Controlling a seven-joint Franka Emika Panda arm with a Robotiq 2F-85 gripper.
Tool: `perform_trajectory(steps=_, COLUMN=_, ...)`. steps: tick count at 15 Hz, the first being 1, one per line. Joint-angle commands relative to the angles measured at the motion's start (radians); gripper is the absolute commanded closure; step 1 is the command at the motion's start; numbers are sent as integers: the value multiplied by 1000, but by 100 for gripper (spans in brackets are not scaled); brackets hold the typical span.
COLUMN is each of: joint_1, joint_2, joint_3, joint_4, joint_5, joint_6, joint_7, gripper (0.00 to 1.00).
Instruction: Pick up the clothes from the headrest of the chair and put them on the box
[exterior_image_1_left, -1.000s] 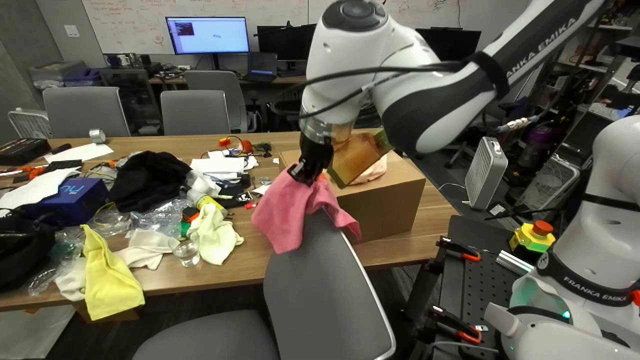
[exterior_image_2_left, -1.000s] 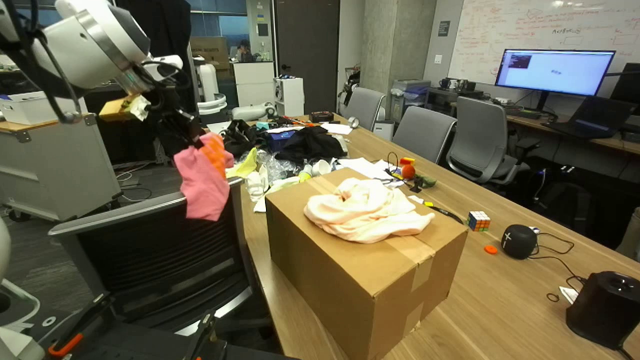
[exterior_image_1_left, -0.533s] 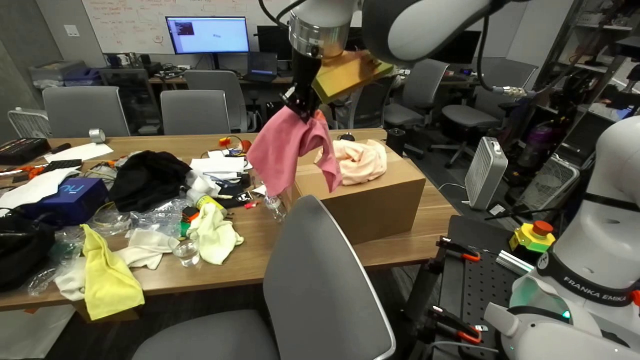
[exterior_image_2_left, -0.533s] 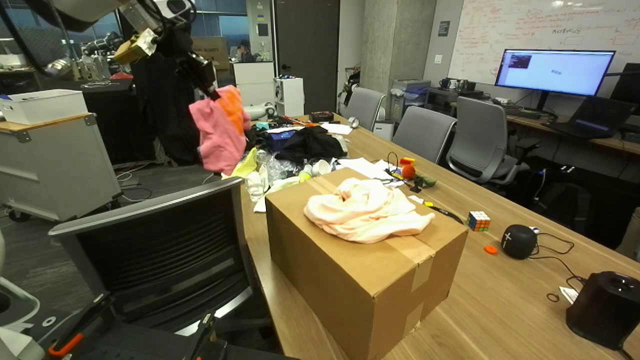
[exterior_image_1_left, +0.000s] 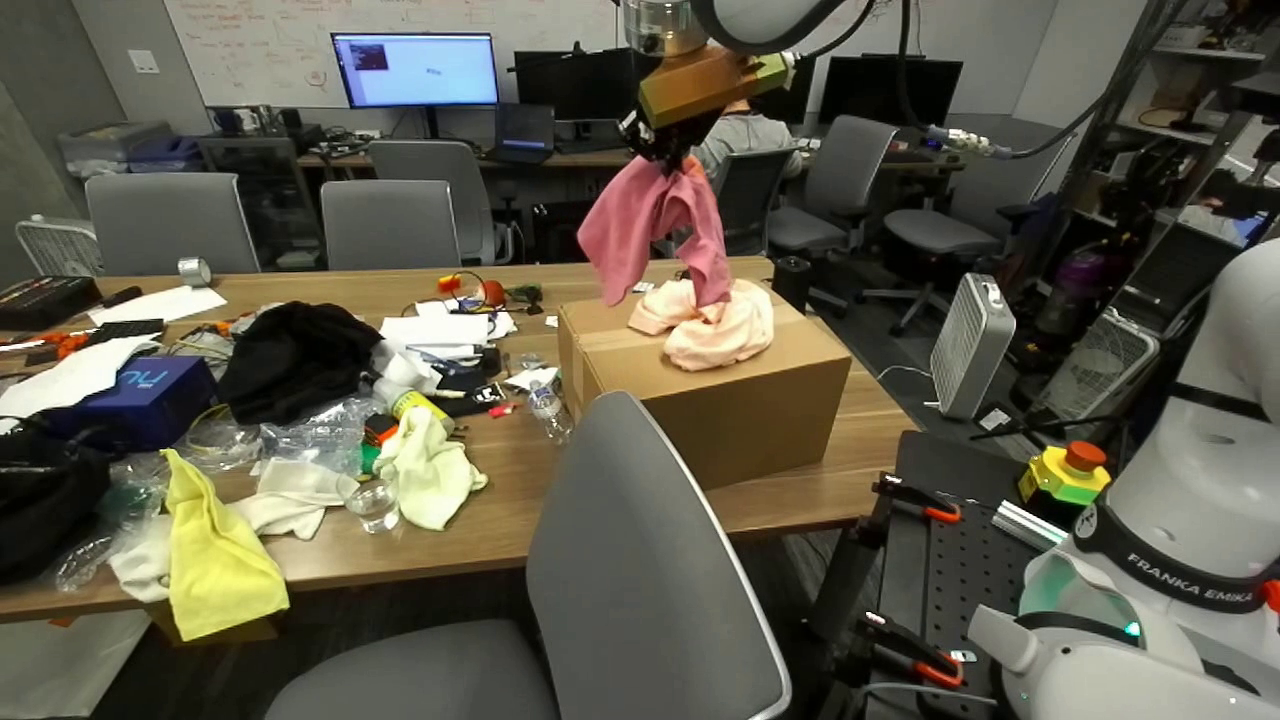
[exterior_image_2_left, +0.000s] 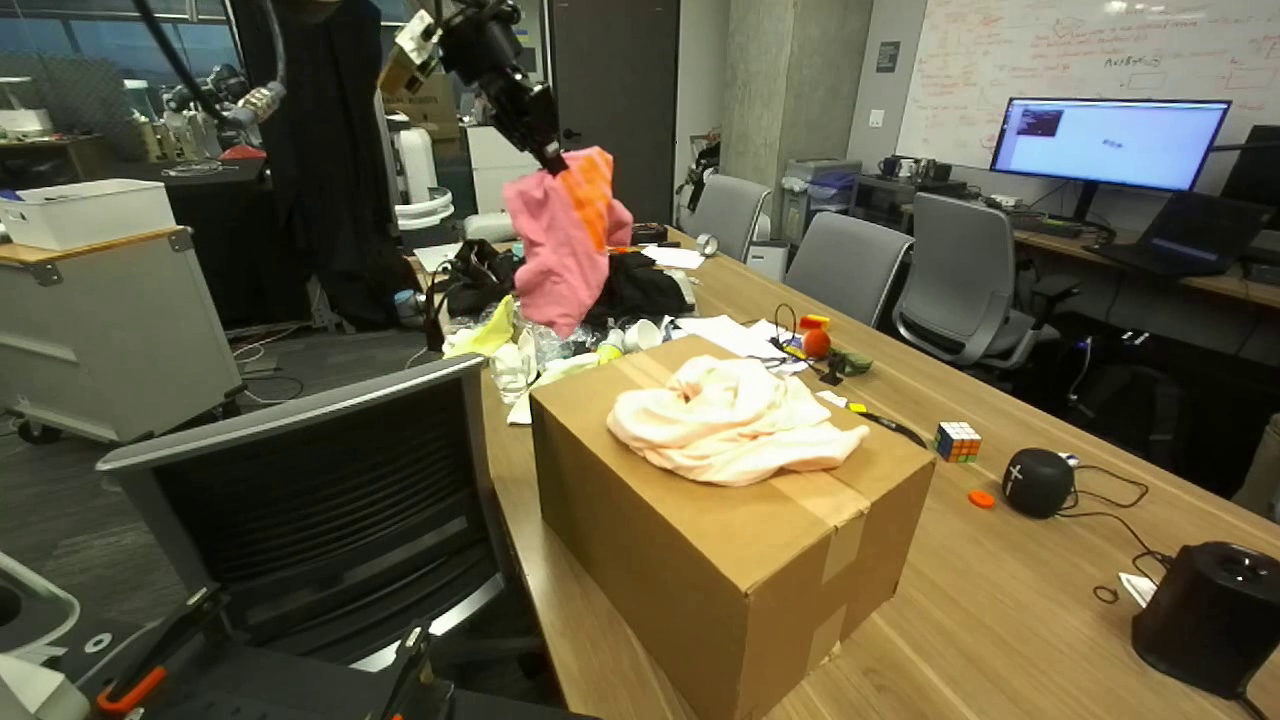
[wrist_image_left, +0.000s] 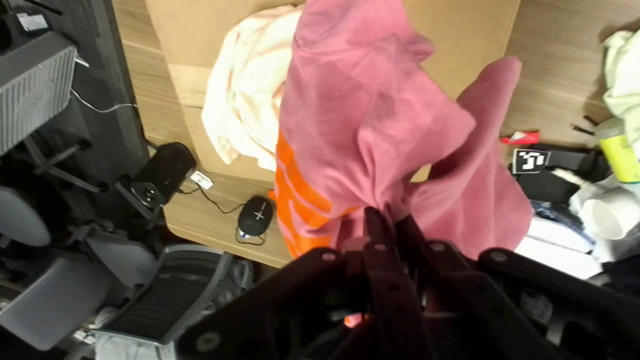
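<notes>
Pink cloth (exterior_image_2_left: 560, 262), one, part orange; aloft, pinched in the closed jaws of one gripper (wrist_image_left: 390, 219). Cardboard box (exterior_image_2_left: 640, 555), one, on one table (exterior_image_2_left: 1020, 610); upon it, one crumpled peach cloth (exterior_image_2_left: 730, 425). Grey chair (exterior_image_1_left: 640, 560) nearest the box, one, apart from the pink cloth.
</notes>
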Motion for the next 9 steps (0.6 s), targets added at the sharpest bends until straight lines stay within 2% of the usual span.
perform_trajectory(steps=1, joint_1=-32, joint_2=51, joint_3=-45, joint_4=105, joint_5=-54, joint_6=-42, joint_7=88, gripper=98)
perform_trajectory(steps=5, joint_1=-56, joint_2=72, joint_3=-89, joint_4=152, joint_5=-195, joint_6=-34, joint_7=240, gripper=98)
perform_trajectory(steps=9, joint_1=-56, joint_2=84, joint_3=-105, joint_4=161, joint_5=-248, joint_6=-27, joint_7=293, gripper=98)
